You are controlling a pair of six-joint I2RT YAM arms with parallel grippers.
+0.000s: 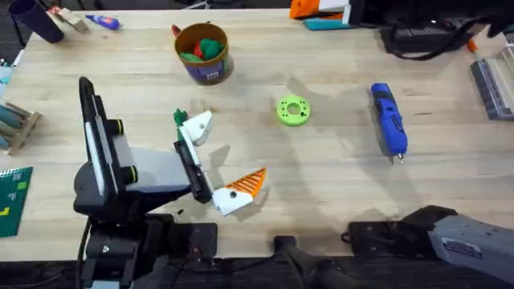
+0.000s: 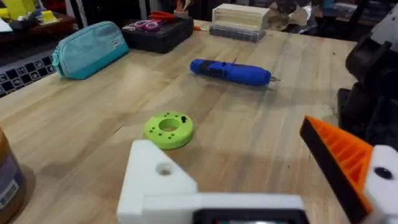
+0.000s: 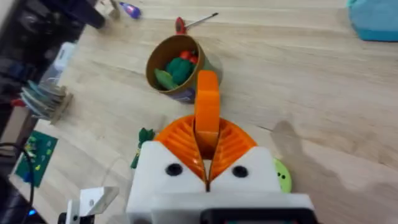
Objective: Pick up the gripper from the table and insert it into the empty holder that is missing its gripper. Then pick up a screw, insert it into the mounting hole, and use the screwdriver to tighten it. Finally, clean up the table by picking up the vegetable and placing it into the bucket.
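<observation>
**Orange finger clamped in right arm's grasp over wooden workbench**

Orange and ribbed, the gripper (image 3: 207, 98) stands upright between the closed pads of the right gripper (image 3: 207, 146), held above the table (image 1: 337, 193) in the right wrist view. Across the bench, the left gripper (image 1: 231, 148) has its two sides spread wide apart with nothing between them. One side is the bare white holder (image 1: 197, 127), and the other carries an orange ribbed finger (image 1: 250, 184) on a white base.

The bucket (image 1: 202, 53) stands toward the far edge of the table with green and red pieces inside. Its dark label band carries a small white patch, but the print is too small to read. A small green vegetable (image 1: 180, 117) lies on the wood just beside the holder.

A flat green disc (image 1: 292, 110) with a centre hole sits near the middle of the table. The blue screwdriver (image 1: 389, 120) lies on its side well to the right of the disc, its metal bit pointing toward the near edge.

The surface is pale butcher-block wood. In the left wrist view a teal zip pouch (image 2: 89, 48) rests at the table's edge, and its tiny tag is illegible. Beyond it are a black tray of tools (image 2: 158, 32) and a clear parts box (image 2: 239, 17). A green board (image 1: 12, 201) sits at the near left corner.
</observation>
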